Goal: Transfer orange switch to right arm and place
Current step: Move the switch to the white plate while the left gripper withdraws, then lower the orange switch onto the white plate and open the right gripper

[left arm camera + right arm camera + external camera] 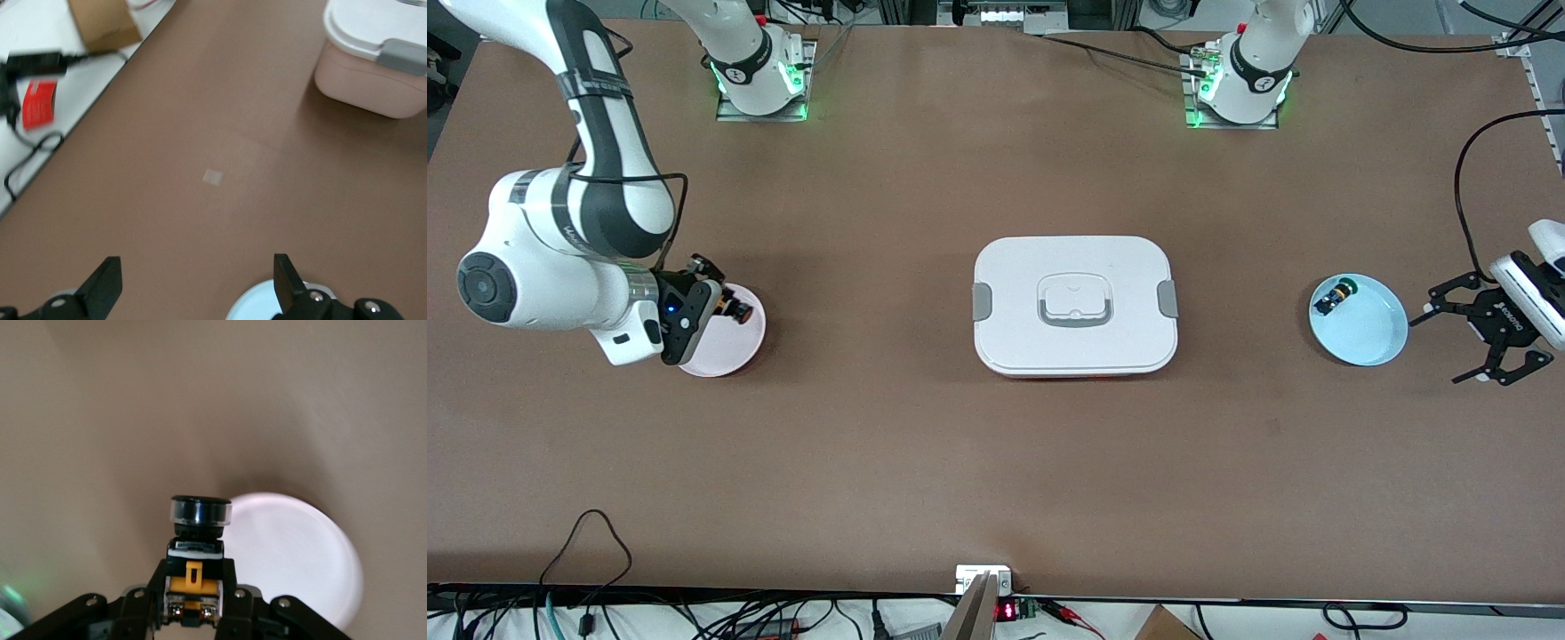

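Observation:
The orange switch (740, 311) is held in my right gripper (727, 307), which is shut on it high above the pink plate (734, 348) at the right arm's end of the table. In the right wrist view the switch (197, 520) sits between the fingers (155, 583) with its round cap pointing out, next to the plate (300, 560). My left gripper (1442, 348) is open and empty, hovering beside the light blue plate (1365, 338) at the left arm's end. In the left wrist view the open left gripper (195, 270) shows bare table between its fingers.
A green-capped switch (1336, 296) lies on the light blue plate, whose rim shows in the left wrist view (257, 305). A white lidded box (1074, 305) with grey clasps stands mid-table and also shows in the left wrist view (373, 60). Cables run along the table's near edge.

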Available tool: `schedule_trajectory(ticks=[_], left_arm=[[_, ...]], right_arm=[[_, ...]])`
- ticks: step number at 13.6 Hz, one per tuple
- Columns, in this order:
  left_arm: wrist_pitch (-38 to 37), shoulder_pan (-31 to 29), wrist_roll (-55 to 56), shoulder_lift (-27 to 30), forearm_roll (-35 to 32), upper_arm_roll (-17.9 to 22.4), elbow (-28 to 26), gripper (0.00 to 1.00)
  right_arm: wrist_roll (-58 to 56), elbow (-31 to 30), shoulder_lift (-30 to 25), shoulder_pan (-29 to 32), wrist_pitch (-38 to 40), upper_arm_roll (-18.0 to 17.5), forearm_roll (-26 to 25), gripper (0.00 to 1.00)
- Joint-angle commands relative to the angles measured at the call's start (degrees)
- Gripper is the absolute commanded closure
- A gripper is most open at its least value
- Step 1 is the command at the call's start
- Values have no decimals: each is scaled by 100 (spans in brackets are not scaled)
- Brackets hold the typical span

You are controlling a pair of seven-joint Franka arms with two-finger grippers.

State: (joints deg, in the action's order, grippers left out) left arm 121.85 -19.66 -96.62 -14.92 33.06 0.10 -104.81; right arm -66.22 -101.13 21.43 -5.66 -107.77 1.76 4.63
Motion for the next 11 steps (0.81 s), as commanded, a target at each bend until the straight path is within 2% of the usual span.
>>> schedule_trajectory(ticks=[1, 4, 7, 11], left_arm=[[-81, 172, 1982, 270, -982, 52, 179, 0], [-625, 330, 3793, 394, -1931, 61, 531, 0], [-1363, 646, 5901, 560, -2723, 52, 865, 0], [-2242, 1156, 8285, 859, -3226, 52, 919, 0]], right_arm=[[-916, -564, -95, 231, -804, -105, -489, 88], [-1989, -1258, -95, 258, -1912, -105, -524, 88], [-2439, -1681, -51, 302, -2511, -105, -524, 88], [-3115, -1972, 63, 495, -3136, -105, -568, 88]])
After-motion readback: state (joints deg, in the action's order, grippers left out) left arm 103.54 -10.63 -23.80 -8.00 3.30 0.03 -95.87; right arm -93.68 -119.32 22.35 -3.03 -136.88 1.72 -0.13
